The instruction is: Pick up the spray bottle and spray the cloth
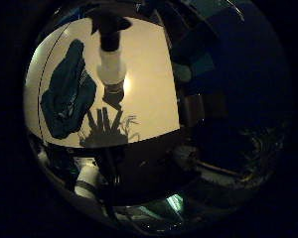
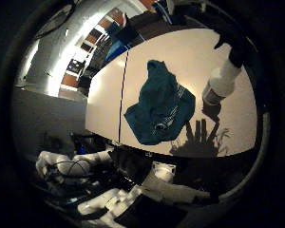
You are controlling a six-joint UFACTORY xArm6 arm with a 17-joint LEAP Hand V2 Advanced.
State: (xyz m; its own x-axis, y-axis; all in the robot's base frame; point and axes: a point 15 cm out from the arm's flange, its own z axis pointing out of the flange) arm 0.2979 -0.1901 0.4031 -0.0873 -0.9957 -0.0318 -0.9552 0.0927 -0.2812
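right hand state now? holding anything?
Right hand: cannot be told; white spray bottle with black nozzle stands on the table, not held.

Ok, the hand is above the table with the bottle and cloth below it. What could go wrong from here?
1. The spray bottle stands upright and tall on the table; a sideways nudge from the fingers could topple it.
2. Its dark trigger head juts out above the white body, so a grasp placed too high might slip or twist.
3. The teal cloth lies crumpled close beside the bottle; a wide approach may snag or drag it.
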